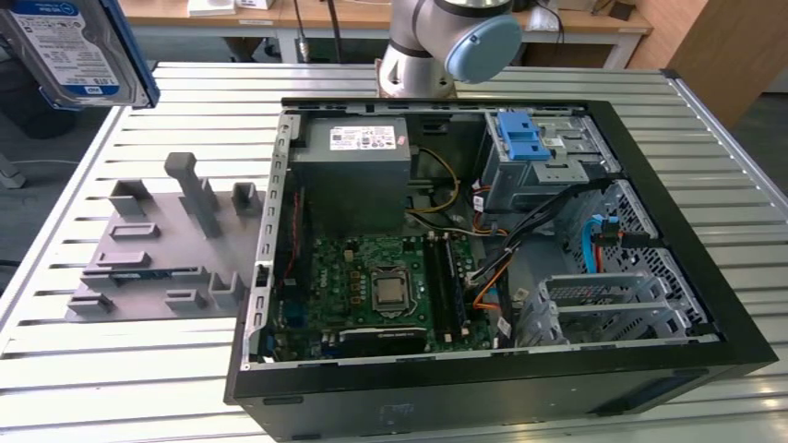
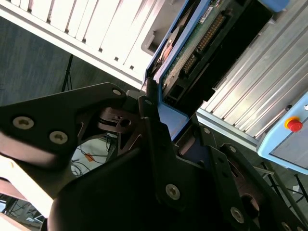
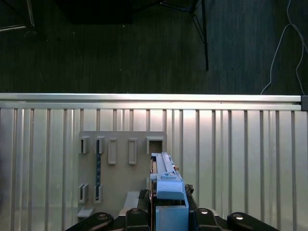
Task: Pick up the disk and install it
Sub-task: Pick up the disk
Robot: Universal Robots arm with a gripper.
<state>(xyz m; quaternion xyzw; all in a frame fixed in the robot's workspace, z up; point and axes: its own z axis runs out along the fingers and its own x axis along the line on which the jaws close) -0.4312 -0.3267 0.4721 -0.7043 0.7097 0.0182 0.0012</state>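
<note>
Pick-up looks done: the gripper (image 3: 167, 204), jaws clamped on the disk (image 1: 74, 51), holds it aloft above the grey fixture (image 1: 161, 268), well apart from the open computer case (image 1: 689, 231); installing calls for squaring its blue frame to a bay inside

The arm (image 1: 425, 37) stands at an edge of the tabletop (image 1: 74, 369). Its gripper (image 3: 167, 195) hangs well above the tabletop, with its black fingers (image 2: 153, 127) clamped on the blue frame of the disk (image 3: 163, 173), which it holds edge-on and clear of the tabletop.
</note>
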